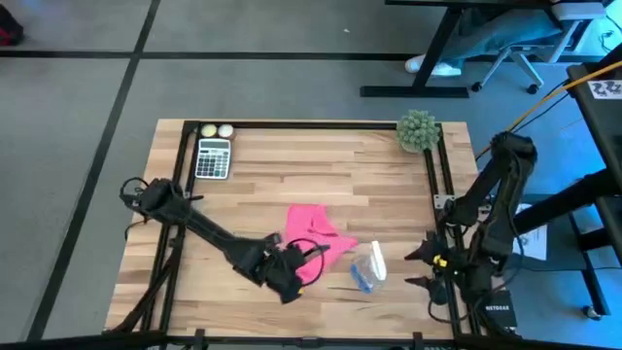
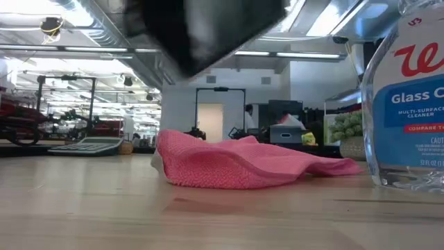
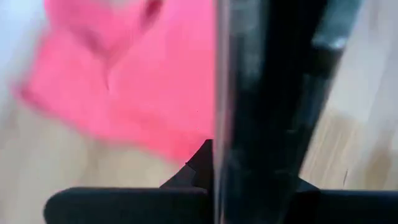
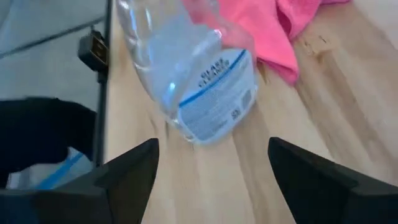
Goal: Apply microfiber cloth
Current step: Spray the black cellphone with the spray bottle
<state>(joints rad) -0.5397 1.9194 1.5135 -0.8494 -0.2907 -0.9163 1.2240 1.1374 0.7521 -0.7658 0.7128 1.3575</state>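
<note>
Nearest the low camera, bare desk (image 2: 104, 215) runs up to the spray bottle (image 2: 406, 97), which looms at the right edge; in the overhead view the bottle stands upright just beside the cloth, probably left within reach because the cleaner goes with the wiping.

Next comes the left gripper (image 1: 285, 275), poised over the cloth's near edge. It looks placed to take hold of the fabric there, since that edge is the closest part to the arm. Whether its fingers are parted or closed, and whether they have anything, I cannot tell: its own camera shows only a dark blurred bar across the pink.

Behind it, the microfiber cloth (image 1: 316, 238) lies on the desk around its middle, toward the near side. It is bright pink and soft, bunched into a low rumpled heap with uneven folds and a thin flap trailing toward the bottle.

Off to the side, the right gripper (image 4: 211, 180) waits at the desk's right edge, fingers spread wide and holding nothing, pointed at the bottle.

Farthest back sit a calculator (image 1: 213, 158) and a small plant (image 1: 419, 130).
</note>
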